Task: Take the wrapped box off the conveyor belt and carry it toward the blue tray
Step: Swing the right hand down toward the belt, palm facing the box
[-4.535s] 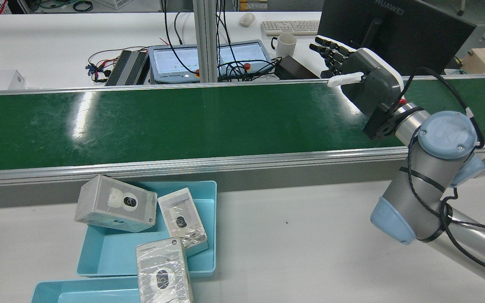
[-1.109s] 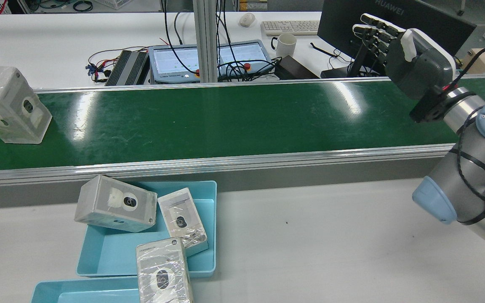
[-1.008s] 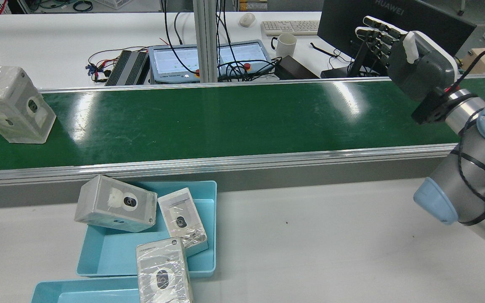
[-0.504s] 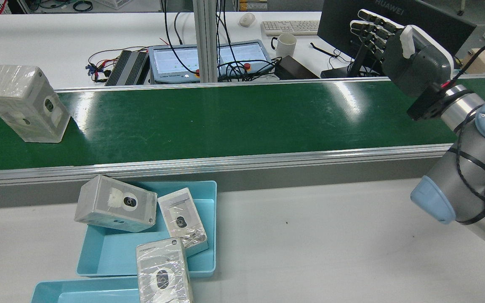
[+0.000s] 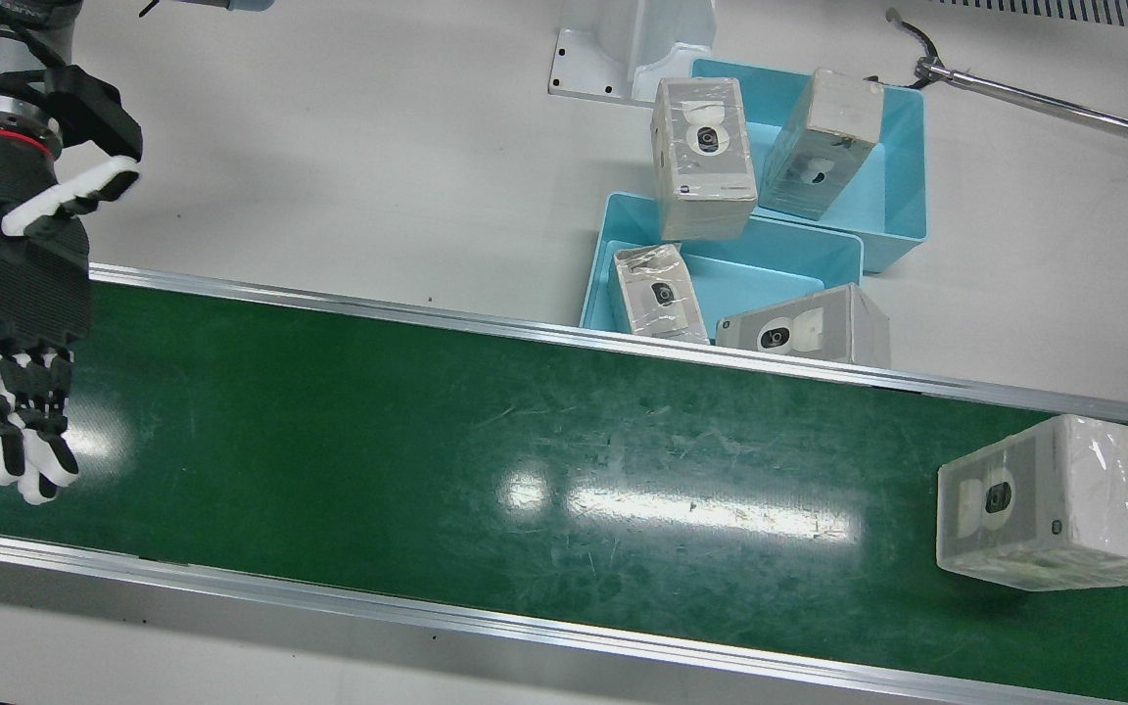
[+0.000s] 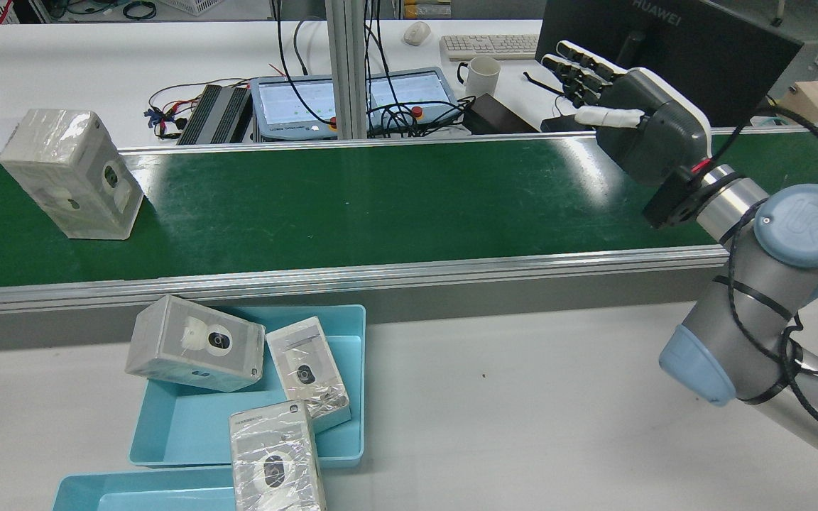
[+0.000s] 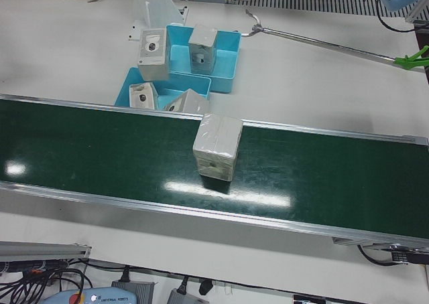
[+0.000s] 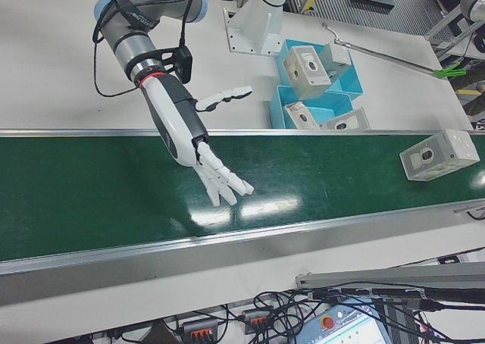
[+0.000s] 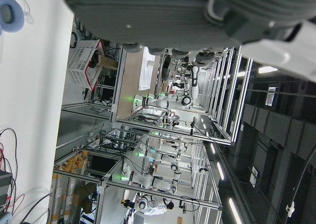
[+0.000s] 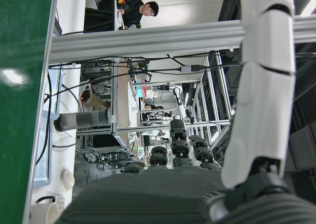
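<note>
Conveyor belt (image 6: 352, 206) carries the wrapped box (image 6: 72, 172) far from the empty, spread right hand (image 6: 633, 124); the rear view shows its palm.

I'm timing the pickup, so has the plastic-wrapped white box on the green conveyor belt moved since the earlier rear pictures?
Yes. The plastic-wrapped white box has travelled rightward along the green conveyor belt in the rear view, from the picture's left edge toward the grey power supply behind the belt.

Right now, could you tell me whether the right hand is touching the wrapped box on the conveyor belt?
Apart. The rear view shows the right hand open at one end of the belt and the wrapped box near the opposite end, bare green belt between them.
</note>
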Robot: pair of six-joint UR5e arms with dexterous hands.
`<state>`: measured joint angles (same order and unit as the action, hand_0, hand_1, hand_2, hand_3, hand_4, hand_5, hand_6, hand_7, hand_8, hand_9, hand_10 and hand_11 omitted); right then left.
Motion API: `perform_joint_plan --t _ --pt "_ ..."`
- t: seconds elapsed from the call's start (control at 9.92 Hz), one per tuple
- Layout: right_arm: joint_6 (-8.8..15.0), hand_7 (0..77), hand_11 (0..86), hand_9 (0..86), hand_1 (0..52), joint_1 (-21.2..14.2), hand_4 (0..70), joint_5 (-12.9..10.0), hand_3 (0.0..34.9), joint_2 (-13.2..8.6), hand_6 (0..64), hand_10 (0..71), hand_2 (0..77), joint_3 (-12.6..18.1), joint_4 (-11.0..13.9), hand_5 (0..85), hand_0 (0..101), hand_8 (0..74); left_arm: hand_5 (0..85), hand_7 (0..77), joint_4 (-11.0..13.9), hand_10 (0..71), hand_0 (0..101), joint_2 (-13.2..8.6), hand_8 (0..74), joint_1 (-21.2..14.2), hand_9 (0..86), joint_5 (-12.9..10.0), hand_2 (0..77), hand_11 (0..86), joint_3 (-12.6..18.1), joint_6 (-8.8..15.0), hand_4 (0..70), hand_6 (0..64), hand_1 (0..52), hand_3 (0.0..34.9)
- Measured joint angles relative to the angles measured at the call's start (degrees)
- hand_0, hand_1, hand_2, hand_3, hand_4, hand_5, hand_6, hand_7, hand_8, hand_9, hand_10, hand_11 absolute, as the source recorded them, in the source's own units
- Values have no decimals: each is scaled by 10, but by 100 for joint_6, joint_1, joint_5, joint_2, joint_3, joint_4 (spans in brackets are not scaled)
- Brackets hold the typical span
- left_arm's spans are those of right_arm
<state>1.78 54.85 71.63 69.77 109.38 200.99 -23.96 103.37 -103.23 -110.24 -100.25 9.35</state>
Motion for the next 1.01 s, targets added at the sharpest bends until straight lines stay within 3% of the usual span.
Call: perform_joint_plan --t 0.2,0.3,0.5,0.71,1.01 --pt "229 114 11 54 136 -285 71 -10 0 -358 55 0 104 -122 -13 60 465 60 11 5 0 5 0 0 5 0 5 0 5 5 0 0 0 5 0 0" --pt "315 158 11 54 136 -410 93 -22 0 -534 55 0 120 -177 -4 98 466 65 11 5 0 0 0 0 5 0 5 0 5 5 0 0 0 5 0 0" --pt "453 158 11 54 125 -683 93 -296 0 -821 55 0 125 -335 7 82 466 65 11 5 0 0 0 0 5 0 5 0 11 5 0 0 0 5 0 0" --pt "501 158 11 54 120 -978 104 -730 0 -937 55 0 114 -438 5 87 466 49 11 5 0 5 0 0 5 0 5 0 11 5 0 0 0 5 0 0" --pt "513 158 11 54 125 -1116 104 -899 0 -977 55 0 98 -468 -6 87 467 49 11 5 0 5 0 0 5 0 5 0 11 5 0 0 0 5 0 0"
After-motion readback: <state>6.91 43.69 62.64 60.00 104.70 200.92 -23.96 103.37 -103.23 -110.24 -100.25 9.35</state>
